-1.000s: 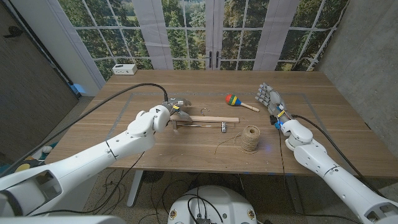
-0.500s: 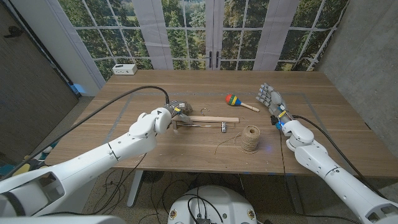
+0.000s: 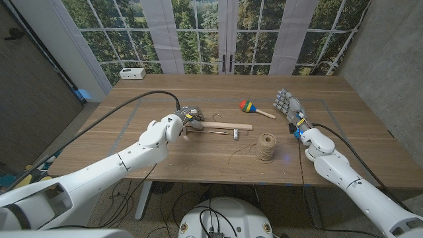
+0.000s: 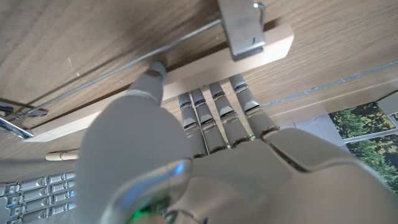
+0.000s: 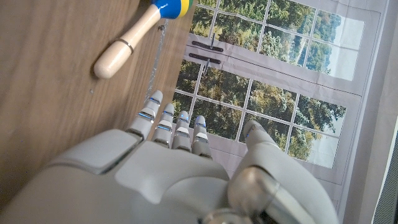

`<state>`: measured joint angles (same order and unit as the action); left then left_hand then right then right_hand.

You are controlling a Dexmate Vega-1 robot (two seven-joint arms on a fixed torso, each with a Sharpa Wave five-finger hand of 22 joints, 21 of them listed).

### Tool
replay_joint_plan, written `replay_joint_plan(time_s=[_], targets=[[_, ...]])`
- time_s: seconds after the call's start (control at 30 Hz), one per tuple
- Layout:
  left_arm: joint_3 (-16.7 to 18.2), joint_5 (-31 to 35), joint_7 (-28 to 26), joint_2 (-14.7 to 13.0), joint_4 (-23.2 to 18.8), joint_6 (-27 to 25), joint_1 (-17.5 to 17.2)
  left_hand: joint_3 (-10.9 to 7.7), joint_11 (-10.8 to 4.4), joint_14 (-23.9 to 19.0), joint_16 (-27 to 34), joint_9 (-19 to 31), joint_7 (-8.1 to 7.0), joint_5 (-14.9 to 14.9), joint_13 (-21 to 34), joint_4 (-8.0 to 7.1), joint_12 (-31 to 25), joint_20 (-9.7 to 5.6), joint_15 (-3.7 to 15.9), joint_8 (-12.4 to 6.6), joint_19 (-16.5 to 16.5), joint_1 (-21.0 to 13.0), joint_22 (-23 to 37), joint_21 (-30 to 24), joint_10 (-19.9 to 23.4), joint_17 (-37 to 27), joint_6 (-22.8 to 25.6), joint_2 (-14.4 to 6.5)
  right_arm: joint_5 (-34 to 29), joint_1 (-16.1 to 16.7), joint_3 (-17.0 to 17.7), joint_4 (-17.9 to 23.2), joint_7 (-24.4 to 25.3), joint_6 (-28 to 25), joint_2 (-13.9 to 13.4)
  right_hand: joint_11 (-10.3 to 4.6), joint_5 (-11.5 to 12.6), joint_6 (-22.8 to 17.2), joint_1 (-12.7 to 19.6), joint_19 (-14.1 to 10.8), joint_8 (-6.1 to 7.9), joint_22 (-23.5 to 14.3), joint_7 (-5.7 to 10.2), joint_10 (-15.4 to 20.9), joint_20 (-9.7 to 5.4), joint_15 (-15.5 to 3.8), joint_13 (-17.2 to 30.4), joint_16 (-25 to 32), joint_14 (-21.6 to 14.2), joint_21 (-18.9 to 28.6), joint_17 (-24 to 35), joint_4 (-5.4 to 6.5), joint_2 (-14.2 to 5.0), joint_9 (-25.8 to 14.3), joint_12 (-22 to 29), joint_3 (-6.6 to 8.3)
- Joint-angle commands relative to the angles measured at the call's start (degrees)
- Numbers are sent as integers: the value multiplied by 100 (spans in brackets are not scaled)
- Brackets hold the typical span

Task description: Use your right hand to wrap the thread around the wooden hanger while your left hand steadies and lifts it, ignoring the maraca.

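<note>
The wooden hanger (image 3: 221, 126) lies across the middle of the table, with its wire hook (image 3: 217, 119) and a metal clip (image 3: 236, 133). My left hand (image 3: 186, 118) grips its left end. In the left wrist view the fingers (image 4: 211, 115) curl over the wooden bar (image 4: 186, 74) and the thumb presses its other side. The spool of brown thread (image 3: 266, 147) stands just right of the hanger, a loose tail (image 3: 239, 154) trailing left. My right hand (image 3: 289, 106) stands open and upright, well right of the spool, holding nothing. The maraca (image 3: 250, 106) lies between that hand and the hanger, also visible beyond my right hand's fingers (image 5: 134, 34).
A small white box (image 3: 133, 73) sits at the far left corner of the table (image 3: 344, 142). Windows and a door stand behind the far edge. A black cable (image 3: 125, 106) runs along my left arm.
My left hand has shifted slightly to the right and down onto the hanger's left end, and the hanger has hardly moved. The right hand has stayed put.
</note>
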<state>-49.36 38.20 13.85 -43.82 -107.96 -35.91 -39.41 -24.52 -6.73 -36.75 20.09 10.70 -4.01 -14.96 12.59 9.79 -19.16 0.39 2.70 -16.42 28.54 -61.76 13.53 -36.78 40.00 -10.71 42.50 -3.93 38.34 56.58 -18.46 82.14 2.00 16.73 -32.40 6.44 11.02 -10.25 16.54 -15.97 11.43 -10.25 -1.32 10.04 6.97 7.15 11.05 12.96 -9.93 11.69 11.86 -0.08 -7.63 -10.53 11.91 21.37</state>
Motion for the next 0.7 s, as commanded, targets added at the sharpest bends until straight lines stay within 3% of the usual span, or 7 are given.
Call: replay_joint_plan(time_s=[0.03, 0.2, 0.37, 0.4, 0.47, 0.53, 0.7], targets=[[-119, 138, -329, 118, 175, -100, -83, -19, -22, -1380, 278, 43, 34, 285, 123, 98, -173, -253, 1093, -124, 417, -627, 99, -423, 510, -133, 584, -128, 9, 76, 40, 46, 81, 7, -15, 13, -17, -26, -37, -32, -9, -28, -5, 46, 18, 1, 23, 17, -77, 44, 28, 2, -24, -9, 3, 15], [-17, 71, -785, 145, 286, 68, -213, 239, 59, -2185, 641, 130, 177, 509, 386, 72, -461, -496, 1118, -313, 725, -1610, 354, -1324, 1274, -238, 1533, -195, -22, 116, 56, 87, 159, 6, -25, 15, -18, -33, -48, -34, -9, -28, -7, 64, 19, -1, 23, 18, -84, 45, 32, 8, -24, -9, 7, 15], [327, -276, -1870, 285, 572, 462, -578, 317, 165, -2518, 660, 133, 408, 512, 614, 40, -516, -639, 1095, -350, 913, -1950, 475, -1925, 1358, -236, 1918, -219, -79, 133, 52, 107, 198, 18, -46, 23, -18, -34, -53, -38, -11, -28, -11, 67, 27, 4, 24, 17, -89, 47, 32, 9, -23, -9, 6, 17], [303, -291, -1719, 259, 558, 421, -523, 322, 217, -2563, 678, 130, 453, 512, 648, 30, -530, -644, 1082, -349, 996, -1988, 479, -2024, 1385, -265, 1967, -224, -78, 135, 55, 109, 207, 19, -41, 24, -18, -33, -54, -36, -12, -28, -10, 70, 27, 0, 24, 18, -91, 46, 32, 9, -24, -9, 6, 17], [469, -389, -2347, 320, 655, 619, -720, 320, 298, -2611, 773, 120, 613, 506, 751, 18, -546, -632, 997, -320, 1051, -2127, 448, -2199, 1397, -440, 2032, -275, -104, 132, 49, 109, 223, 19, -45, 25, -18, -36, -57, -39, -12, -28, -12, 71, 30, 0, 24, 19, -96, 47, 33, 11, -23, -9, 5, 17], [512, -523, -2217, 253, 603, 683, -697, 329, 428, -2633, 917, 118, 675, 494, 880, 3, -560, -688, 905, -275, 1095, -2249, 348, -2321, 1380, -693, 2059, -302, -107, 123, 45, 101, 222, 18, -39, 26, -18, -37, -59, -38, -12, -28, -9, 75, 32, -1, 24, 20, -101, 47, 33, 11, -23, -9, 6, 18], [769, -653, -3166, 268, 651, 1143, -971, 333, 590, -2463, 1155, 253, 892, 456, 1169, -12, -532, -906, 685, -279, 1186, -2474, 76, -2522, 1279, -1222, 2098, -308, -135, 113, 35, 94, 234, 51, -20, 27, -17, -38, -59, -39, -14, -28, -13, 79, 34, 6, 24, 16, -100, 47, 32, 9, -22, -9, 5, 22]])
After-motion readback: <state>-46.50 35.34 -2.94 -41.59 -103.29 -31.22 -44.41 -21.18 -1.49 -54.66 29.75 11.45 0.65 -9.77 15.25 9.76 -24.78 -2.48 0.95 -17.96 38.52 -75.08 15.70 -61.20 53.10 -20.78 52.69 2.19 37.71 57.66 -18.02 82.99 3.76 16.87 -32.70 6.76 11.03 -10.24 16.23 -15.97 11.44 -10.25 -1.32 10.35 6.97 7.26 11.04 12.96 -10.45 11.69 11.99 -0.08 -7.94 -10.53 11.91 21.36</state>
